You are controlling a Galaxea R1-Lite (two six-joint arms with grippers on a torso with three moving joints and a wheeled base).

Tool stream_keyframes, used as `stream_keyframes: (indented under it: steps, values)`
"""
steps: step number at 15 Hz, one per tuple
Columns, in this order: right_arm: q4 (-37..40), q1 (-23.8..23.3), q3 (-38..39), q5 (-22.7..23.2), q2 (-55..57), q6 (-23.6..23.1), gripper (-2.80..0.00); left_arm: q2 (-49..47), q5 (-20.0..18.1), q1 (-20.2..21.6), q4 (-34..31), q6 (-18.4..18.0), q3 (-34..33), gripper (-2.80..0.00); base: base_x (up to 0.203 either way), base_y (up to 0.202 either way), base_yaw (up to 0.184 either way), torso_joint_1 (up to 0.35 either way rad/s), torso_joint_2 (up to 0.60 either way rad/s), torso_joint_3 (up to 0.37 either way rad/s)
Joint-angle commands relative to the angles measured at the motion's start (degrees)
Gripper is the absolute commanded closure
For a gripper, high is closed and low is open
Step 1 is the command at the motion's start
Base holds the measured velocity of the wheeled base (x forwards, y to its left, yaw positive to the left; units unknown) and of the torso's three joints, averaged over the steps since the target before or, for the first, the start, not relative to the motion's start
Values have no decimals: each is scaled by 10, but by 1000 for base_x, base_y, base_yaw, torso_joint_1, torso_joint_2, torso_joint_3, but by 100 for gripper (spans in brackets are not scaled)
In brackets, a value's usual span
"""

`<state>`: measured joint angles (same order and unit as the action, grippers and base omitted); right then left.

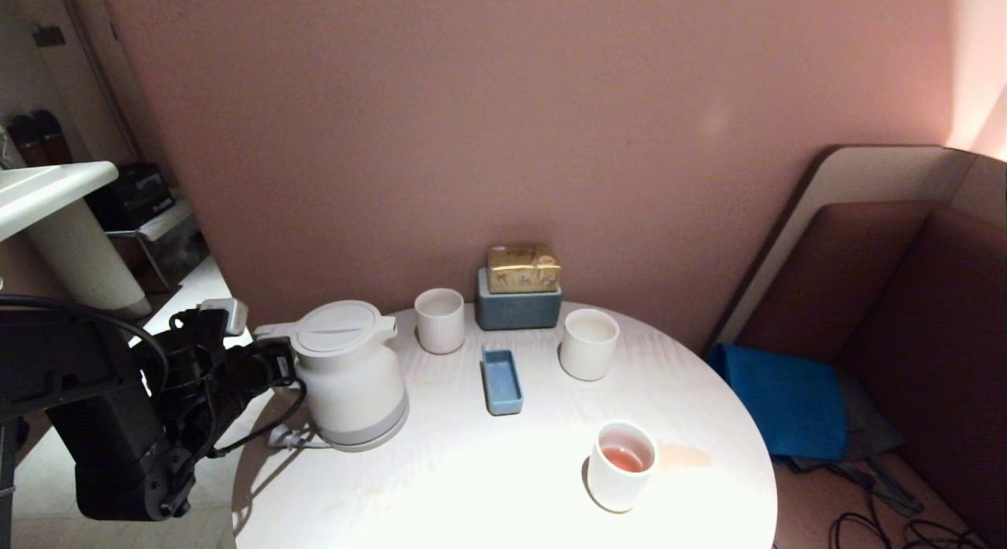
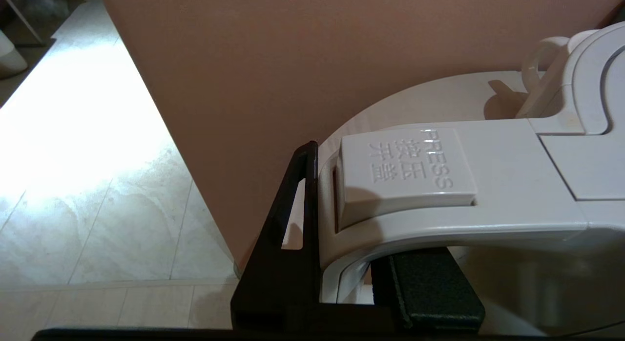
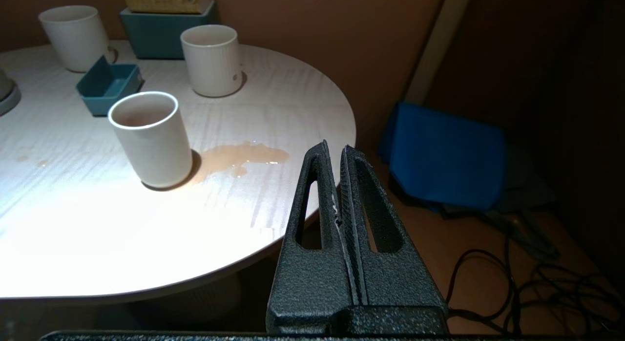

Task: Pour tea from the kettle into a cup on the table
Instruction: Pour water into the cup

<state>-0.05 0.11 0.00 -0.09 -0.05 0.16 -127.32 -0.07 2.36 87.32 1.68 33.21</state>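
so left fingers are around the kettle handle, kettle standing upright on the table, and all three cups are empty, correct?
Not quite: one cup is not empty. In the head view the smooth white cup nearest the robot holds pale orange-pink tea. The rest holds: the left gripper has its fingers around the handle of the kettle, which stands upright on the table.

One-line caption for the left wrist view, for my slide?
Left gripper fingers straddle the kettle handle beneath its PRESS button.

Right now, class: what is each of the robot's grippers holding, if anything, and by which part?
The left gripper has closed its jaws on the kettle, around its handle. The right gripper is shut and holds nothing.
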Motion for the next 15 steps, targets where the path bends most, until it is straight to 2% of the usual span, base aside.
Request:
stream_keyframes:
  steps: [1, 9, 15]
  values:
    - [0, 0, 0, 0, 0, 0, 0, 0, 0, 0, 26, 0, -1, 0, 0, 0, 0, 0, 0, 0]
    - [0, 1, 0, 0, 0, 0, 0, 44, 0, -1, 26, 2, 5, 0, 0, 0, 0, 0, 0, 0]
    - [0, 1, 0, 0, 0, 0, 0, 117, 0, -8, -49, 12, 26, 0, 0, 0, 0, 0, 0, 0]
